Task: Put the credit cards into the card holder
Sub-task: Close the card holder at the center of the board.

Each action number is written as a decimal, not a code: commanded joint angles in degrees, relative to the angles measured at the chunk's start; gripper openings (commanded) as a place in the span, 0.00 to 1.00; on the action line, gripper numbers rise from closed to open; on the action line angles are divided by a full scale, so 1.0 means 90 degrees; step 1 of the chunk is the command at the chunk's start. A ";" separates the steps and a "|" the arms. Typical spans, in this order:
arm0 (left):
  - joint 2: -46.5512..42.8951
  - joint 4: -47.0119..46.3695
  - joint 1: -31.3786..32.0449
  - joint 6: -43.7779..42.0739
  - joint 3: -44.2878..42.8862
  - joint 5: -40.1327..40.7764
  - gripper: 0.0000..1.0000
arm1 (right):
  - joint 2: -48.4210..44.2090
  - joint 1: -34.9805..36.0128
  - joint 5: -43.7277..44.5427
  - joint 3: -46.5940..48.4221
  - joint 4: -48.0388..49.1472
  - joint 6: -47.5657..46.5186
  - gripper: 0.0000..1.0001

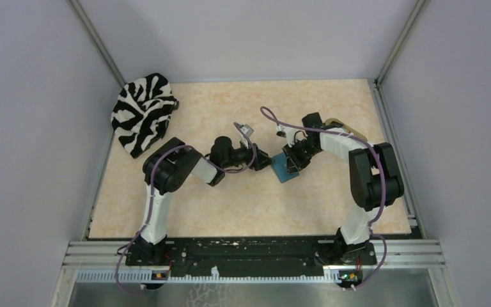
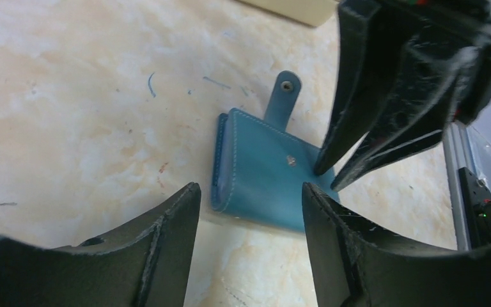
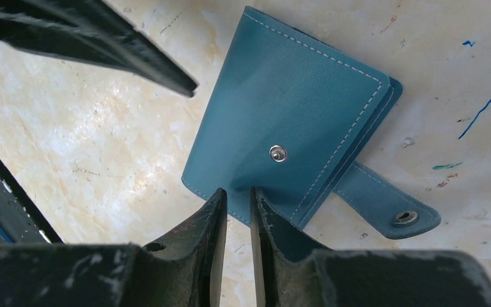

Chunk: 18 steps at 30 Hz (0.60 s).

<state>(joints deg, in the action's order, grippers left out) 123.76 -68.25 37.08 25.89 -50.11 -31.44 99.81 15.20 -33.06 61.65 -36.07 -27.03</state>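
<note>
The small teal-blue leather folding card holder (image 3: 281, 109) lies flat and folded shut on the pale marbled tabletop (image 2: 70, 96). It sits directly ahead of both hands, which face each other across it.

The right gripper (image 3: 237, 195) is the nearer. Its jaws are narrowed to a slit and its tips rest on the wallet's closest edge, just below the silver snap stud (image 3: 278, 153). I cannot tell whether they pinch the cover or only press on it.

The left gripper (image 2: 250, 187) stands wide apart and holds nothing. The wallet is just beyond its fingertips, centred in the gap, with its stacked, stitched edges toward that hand's left finger.

The teal strap-like snap tab (image 3: 383, 204) is unfastened. It sticks straight out, pointing away from the left hand and off to the right hand's far right (so nothing locks the fold).

My judgement is that the next move turns on this: the left hand needs to come forward and lift the cover while the right steadies the wallet.

No credit cards show in any view. No brand, label or writing can be read.
</note>
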 commanded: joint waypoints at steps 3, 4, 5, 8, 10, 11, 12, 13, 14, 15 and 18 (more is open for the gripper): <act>0.0197 0.1339 0.0055 0.0003 -0.0602 0.0101 0.62 | 0.0002 -0.0029 -0.0170 0.0160 -0.0180 -0.0151 0.20; 0.0225 0.1461 0.0080 0.0004 -0.0671 0.0082 0.59 | -0.0015 -0.0024 -0.0203 0.0162 -0.0194 -0.0172 0.21; 0.0248 0.1543 0.0109 0.0004 -0.0719 0.0063 0.55 | -0.0041 -0.0023 -0.0233 0.0163 -0.0207 -0.0174 0.21; 0.0250 0.1727 0.0211 0.0023 -0.0702 0.0102 0.41 | -0.0153 -0.0030 -0.0326 0.0155 -0.0211 -0.0223 0.21; 0.0203 0.1762 0.0287 0.0024 -0.0574 0.0237 0.33 | -0.0231 -0.0028 -0.0363 0.0145 -0.0193 -0.0237 0.21; 0.0146 0.1776 0.0327 0.0024 -0.0480 0.0356 0.30 | -0.0267 -0.0029 -0.0380 0.0152 -0.0192 -0.0248 0.21; 0.0080 0.1804 0.0384 0.0019 -0.0372 0.0490 0.27 | -0.0296 -0.0036 -0.0391 0.0152 -0.0194 -0.0256 0.22; -0.0004 0.1892 0.0446 -0.0001 -0.0258 0.0682 0.23 | -0.0332 -0.0039 -0.0398 0.0156 -0.0190 -0.0261 0.22; -0.0164 0.2052 0.0522 -0.0030 -0.0151 0.0961 0.21 | -0.0368 -0.0044 -0.0414 0.0158 -0.0199 -0.0280 0.23; -0.0292 0.2210 0.0603 -0.0034 -0.0031 0.1241 0.20 | -0.0404 -0.0053 -0.0461 0.0153 -0.0216 -0.0301 0.23; -0.0677 0.2402 0.0825 0.0127 0.0455 0.2121 0.13 | -0.0537 -0.0144 -0.0757 0.0176 -0.0307 -0.0411 0.24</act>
<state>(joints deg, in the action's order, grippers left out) 121.01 -53.78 41.41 26.35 -51.33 -22.26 99.07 14.92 -35.42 61.63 -37.98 -28.58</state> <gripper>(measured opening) 0.174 0.233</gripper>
